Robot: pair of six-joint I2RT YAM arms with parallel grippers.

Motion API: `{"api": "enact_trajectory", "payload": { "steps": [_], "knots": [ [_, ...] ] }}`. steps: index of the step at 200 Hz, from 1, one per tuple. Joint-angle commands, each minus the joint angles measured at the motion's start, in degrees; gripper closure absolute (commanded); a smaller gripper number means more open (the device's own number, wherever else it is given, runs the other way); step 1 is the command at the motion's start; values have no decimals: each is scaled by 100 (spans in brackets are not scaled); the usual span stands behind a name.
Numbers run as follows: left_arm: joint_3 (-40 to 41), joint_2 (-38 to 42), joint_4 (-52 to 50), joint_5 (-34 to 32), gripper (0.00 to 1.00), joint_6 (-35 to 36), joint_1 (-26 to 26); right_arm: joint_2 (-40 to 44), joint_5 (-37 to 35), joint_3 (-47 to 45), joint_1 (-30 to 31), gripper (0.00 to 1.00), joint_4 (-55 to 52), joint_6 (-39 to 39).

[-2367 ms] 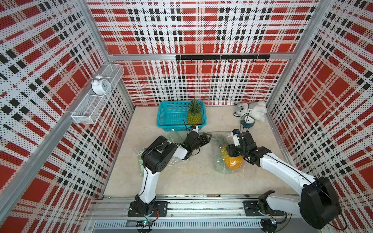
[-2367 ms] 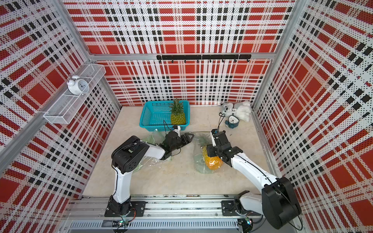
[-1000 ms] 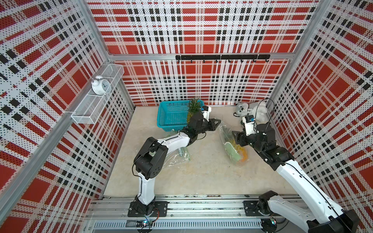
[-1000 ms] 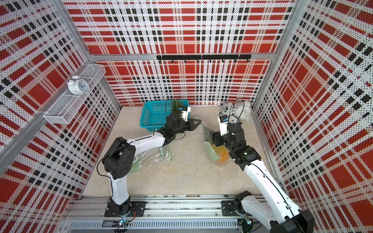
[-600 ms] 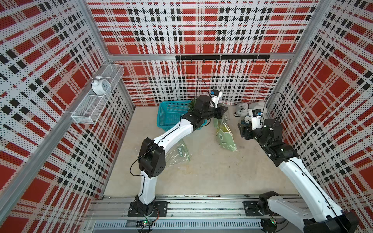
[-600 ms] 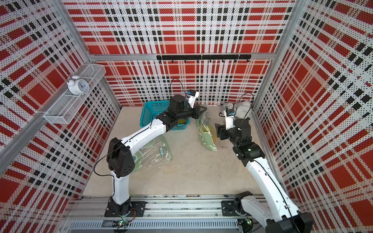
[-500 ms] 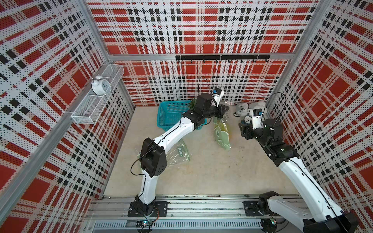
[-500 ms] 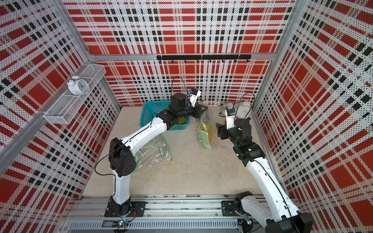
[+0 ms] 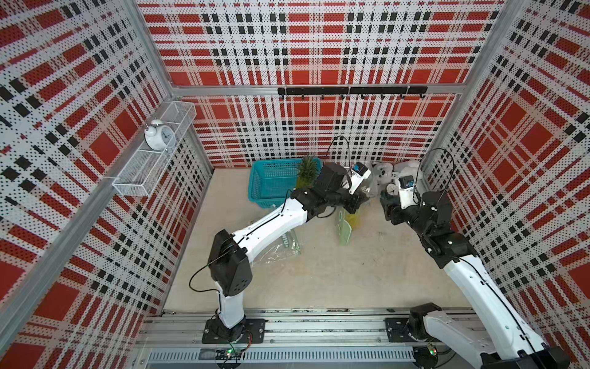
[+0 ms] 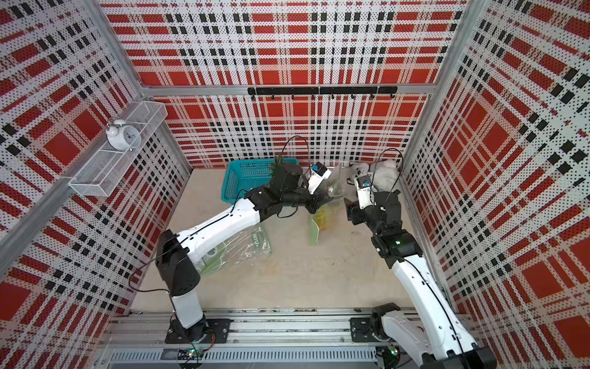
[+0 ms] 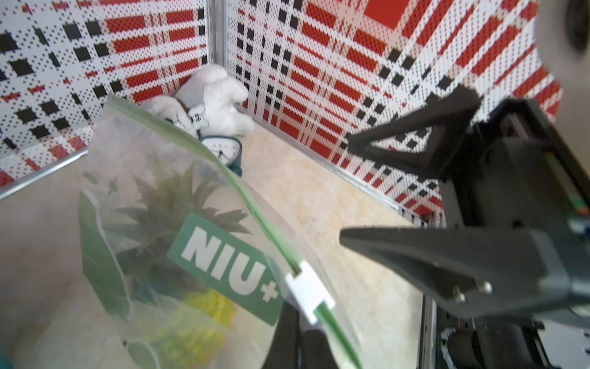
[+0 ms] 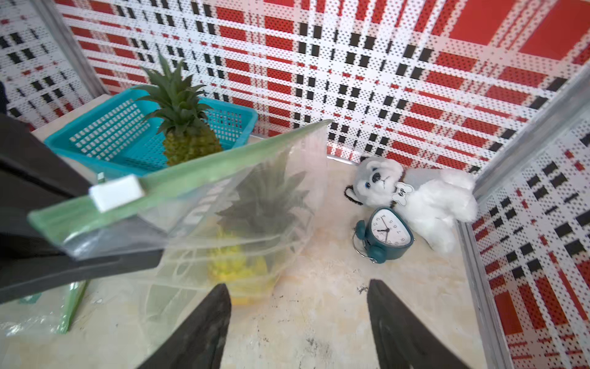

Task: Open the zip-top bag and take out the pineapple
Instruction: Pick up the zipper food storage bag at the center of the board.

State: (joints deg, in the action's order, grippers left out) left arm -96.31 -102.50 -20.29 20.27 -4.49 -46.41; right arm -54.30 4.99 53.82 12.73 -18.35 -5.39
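Since the earlier frames the left arm has carried the bag (image 9: 346,223) off the floor and up toward the back of the cell, and the right arm has let it go and risen toward two o'clock.

At nine o'clock a wire shelf (image 9: 153,159) on the side wall holds a white clock (image 9: 158,137). Near seven o'clock a second, empty bag (image 10: 236,249) lies flat beneath the left arm. At eleven o'clock a blue basket (image 9: 271,185) holds a loose pineapple (image 12: 186,127).

Toward twelve o'clock the left gripper (image 10: 316,204) is pinched shut on the top corner of the hanging bag, just past the white slider (image 11: 308,289), which sits at that held end of the green zip strip (image 12: 204,172). The pineapple inside (image 12: 242,242) sags at the bottom of the bag, leaves upward. Whether the seal is open along its length cannot be told.

At two o'clock the right gripper (image 12: 297,326) waits with its fingers spread wide, holding nothing, close beside the bag. Behind it a plush dog (image 12: 415,195) and a teal clock (image 12: 384,234) sit in the corner.

The risk, as I judge it: the whole load hangs from one thin corner, so the film may slip out or swing as the right arm reaches in. If that gripper catches both walls together, it would squeeze the mouth closed rather than part it.
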Motion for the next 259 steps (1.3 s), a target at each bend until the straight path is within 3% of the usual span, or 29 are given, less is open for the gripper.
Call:
{"api": "enact_trajectory", "payload": {
  "steps": [1, 35, 80, 151, 181, 231, 259],
  "knots": [
    [665, 726, 81, -383, 100, 309, 1, 51, 947, -11, -34, 30, 134, -695],
    [1637, 1569, 426, -761, 100, 316, -8, -139, 2458, 322, -34, 31, -330, -1698],
    [2209, 2109, 757, -781, 100, 425, -17, -605, 3572, 853, -26, 34, -832, -3098],
    [2357, 2170, 545, -692, 100, 631, -109, -1773, 3622, 2029, 54, 37, -1821, -4445],
    [2466, 2249, 526, -691, 100, 675, -138, -2388, 3630, 2629, 54, 38, -2266, -4765],
    [2530, 2287, 418, -704, 100, 764, -166, -3152, 3827, 3477, 53, 49, -2923, -5164],
    [2541, 2294, 351, -748, 100, 791, -184, -3361, 3851, 3709, 63, 45, -2961, -5256]
  ]
}}
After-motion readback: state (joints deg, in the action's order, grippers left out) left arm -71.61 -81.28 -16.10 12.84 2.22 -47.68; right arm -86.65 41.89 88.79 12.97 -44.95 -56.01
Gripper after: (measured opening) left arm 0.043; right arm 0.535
